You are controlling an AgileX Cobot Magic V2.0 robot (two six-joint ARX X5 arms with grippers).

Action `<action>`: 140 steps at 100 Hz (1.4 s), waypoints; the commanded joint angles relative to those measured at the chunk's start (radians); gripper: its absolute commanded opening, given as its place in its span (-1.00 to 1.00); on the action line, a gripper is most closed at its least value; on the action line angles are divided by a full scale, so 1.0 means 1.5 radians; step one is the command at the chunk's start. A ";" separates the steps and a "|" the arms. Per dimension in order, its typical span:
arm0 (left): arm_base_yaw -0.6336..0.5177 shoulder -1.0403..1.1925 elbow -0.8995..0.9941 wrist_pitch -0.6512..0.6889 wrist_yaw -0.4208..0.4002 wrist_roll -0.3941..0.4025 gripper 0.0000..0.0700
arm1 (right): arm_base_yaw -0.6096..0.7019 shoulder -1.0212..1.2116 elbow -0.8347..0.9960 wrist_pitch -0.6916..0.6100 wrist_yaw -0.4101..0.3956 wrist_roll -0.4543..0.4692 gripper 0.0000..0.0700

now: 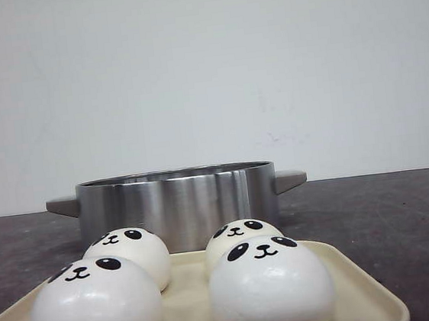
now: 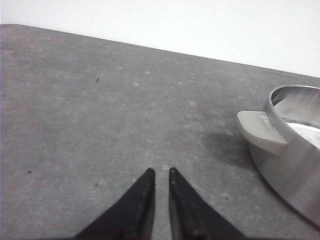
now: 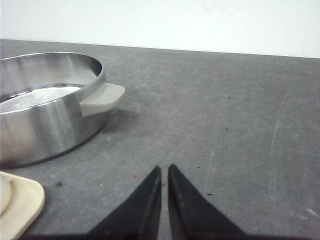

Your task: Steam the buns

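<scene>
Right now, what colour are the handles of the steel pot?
Light grey; the handle of the pot shows best in the right wrist view.

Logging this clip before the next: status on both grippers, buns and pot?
Left gripper and right gripper shut, empty, above bare table. Four glossy white panda-face buns on beige tray. Brushed steel two-handled pot behind tray, lidless. Nothing blocking.

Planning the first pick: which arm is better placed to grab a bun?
Slightly the right. The right gripper has the tray corner in view; the left gripper sees only the pot. Both hold nothing.
</scene>
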 commanded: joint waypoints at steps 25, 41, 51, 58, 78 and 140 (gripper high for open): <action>0.001 0.000 -0.012 -0.004 0.001 0.009 -1.00 | 0.001 0.000 -0.002 0.002 0.000 -0.003 -0.96; 0.001 0.000 -0.012 -0.004 0.001 0.009 -1.00 | 0.002 0.000 -0.002 0.003 -0.001 -0.002 -0.96; 0.001 -0.001 -0.012 -0.004 0.001 0.009 -1.00 | 0.002 0.000 -0.002 0.003 -0.003 0.029 -0.96; 0.001 -0.001 -0.012 -0.004 0.001 0.009 -1.00 | 0.002 0.000 -0.001 0.006 -0.020 0.102 -0.95; 0.001 -0.001 -0.009 -0.001 0.038 -0.117 -1.00 | 0.002 0.000 -0.001 0.068 -0.086 0.366 -0.95; 0.001 -0.001 0.038 -0.001 0.200 -0.267 -1.00 | 0.002 0.000 0.015 0.319 -0.122 0.427 -0.99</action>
